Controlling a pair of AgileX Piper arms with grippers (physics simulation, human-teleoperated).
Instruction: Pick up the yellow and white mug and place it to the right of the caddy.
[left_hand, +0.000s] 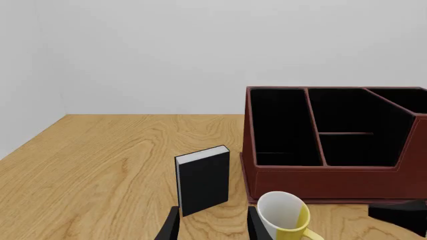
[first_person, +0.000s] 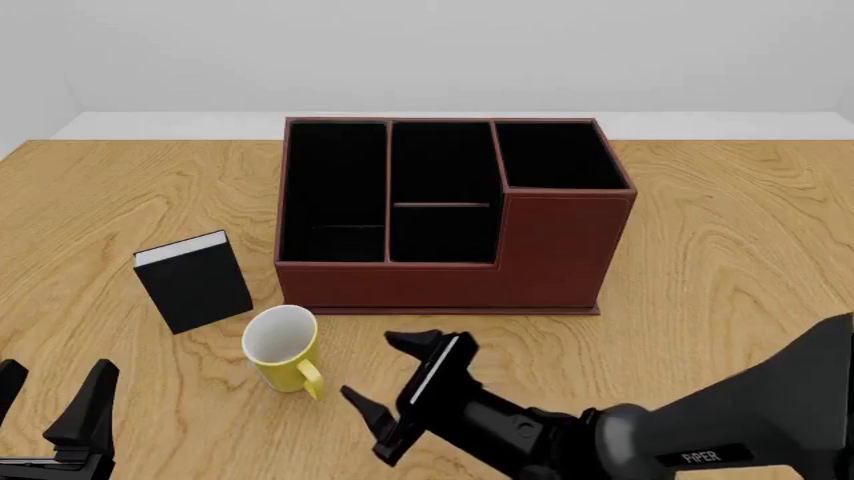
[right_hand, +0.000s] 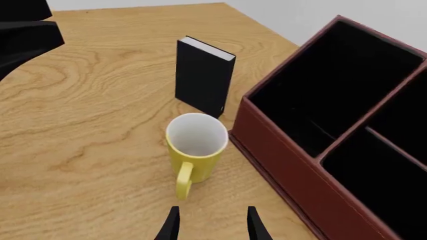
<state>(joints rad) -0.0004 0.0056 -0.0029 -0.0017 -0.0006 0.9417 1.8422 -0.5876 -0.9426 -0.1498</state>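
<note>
While the yellow and white mug (first_person: 282, 347) stands upright on the table (first_person: 721, 250), its opening faces up and its yellow loop handle points toward the near side. It sits just near of the caddy's (first_person: 441, 215) front-left corner, close to the wall but apart from it. The caddy (a dark reddish-brown box with three black compartments, the right one taller) occupies the table centre.

A small black book (first_person: 195, 281) stands upright to the left of the mug and slightly farther away, apart from both mug and caddy.

Right gripper (first_person: 395, 388): located near of the mug and to its right, with fingers spread apart and nothing between them. In the right wrist view the mug lies straight ahead of the finger tips, not yet between them.

Left gripper (first_person: 51, 395): located at the near-left edge of the front view, well apart from the mug, with fingers spread and nothing held.
</note>
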